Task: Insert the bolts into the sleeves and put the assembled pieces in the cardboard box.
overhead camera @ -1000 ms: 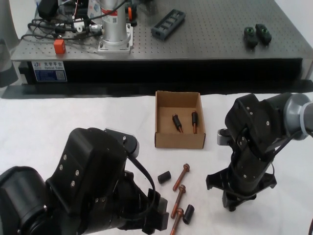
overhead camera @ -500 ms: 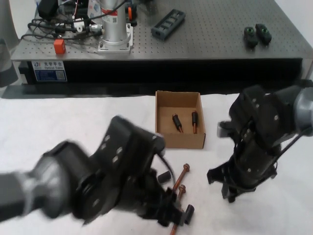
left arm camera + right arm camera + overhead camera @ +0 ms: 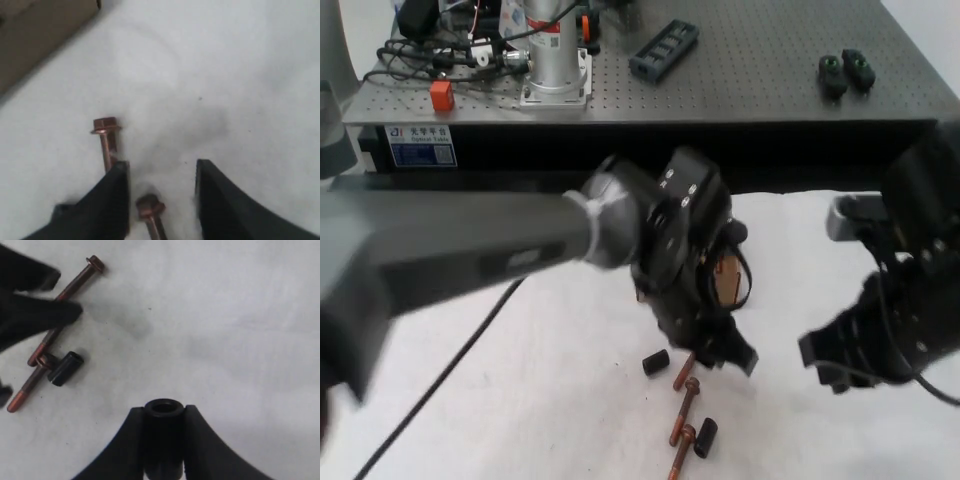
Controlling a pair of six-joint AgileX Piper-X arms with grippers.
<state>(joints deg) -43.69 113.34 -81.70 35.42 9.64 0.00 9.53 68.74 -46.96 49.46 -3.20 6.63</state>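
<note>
The left gripper (image 3: 161,167) is hanging low over the white cloth (image 3: 225,75) with its fingers spread apart, gripping nothing. The head of a copper bolt (image 3: 150,207) is lying between them, and a second bolt (image 3: 106,142) is lying just beside one finger. The cardboard box (image 3: 35,40) is sitting near, its brown wall rising beyond the bolts. In the high view the left arm is stretching across in front of the box.

The right gripper (image 3: 164,412) is pinching a black sleeve (image 3: 164,440) between its fingers (the open bore is facing the wrist camera) above bare cloth, apart from the bolts. A loose sleeve (image 3: 65,368) is resting right beside a bolt's head, and another sleeve (image 3: 656,362) is lying near the left gripper.

Behind the cloth a perforated metal table (image 3: 770,90) is carrying a metal post (image 3: 555,60), tangled cables (image 3: 430,55), an orange block (image 3: 441,95), a dark slotted holder (image 3: 663,50) and two small dark parts (image 3: 845,72).
</note>
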